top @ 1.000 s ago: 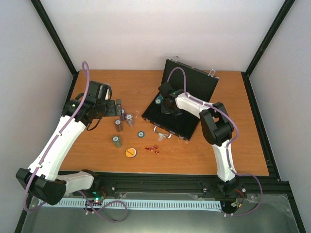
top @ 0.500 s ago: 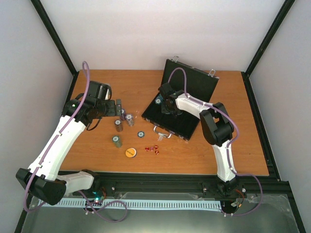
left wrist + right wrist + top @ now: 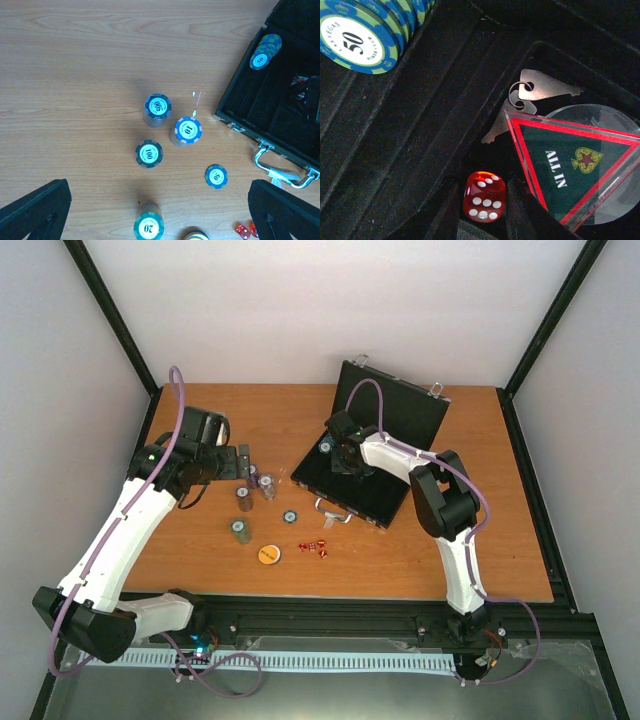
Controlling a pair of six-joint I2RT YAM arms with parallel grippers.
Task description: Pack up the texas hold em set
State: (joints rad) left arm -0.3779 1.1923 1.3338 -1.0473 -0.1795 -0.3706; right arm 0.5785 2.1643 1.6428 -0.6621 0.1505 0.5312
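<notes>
The bench (image 3: 450,550) carries the black case (image 3: 400,420) toward its far edge, right of the middle, with the lid propped up so the grooved tray lies open for filling. The right claw (image 3: 343,453) reaches down into the left end of the tray. The left claw (image 3: 240,462) hangs over the left half of the bench, jaws spread as wide as they go and holding nothing, likely poised to pick from the chip stacks (image 3: 157,106) standing just under it, apart from one another, with one loose chip (image 3: 216,176) flat beside them. Inside the case a row of chips (image 3: 365,35) lies on edge in a groove, which keeps it from rolling; a red-edged triangle (image 3: 570,170) and a pair of keys (image 3: 530,97) share the pocket next to it. The orange disc (image 3: 268,554) and a few dice (image 3: 315,547) wait near the middle of the near edge, well apart from either claw. One red die (image 3: 485,196) sits in that pocket right between the right claw's jaws, which stand narrowly parted on either side of it; whether they pinch it or merely flank it I cannot tell
</notes>
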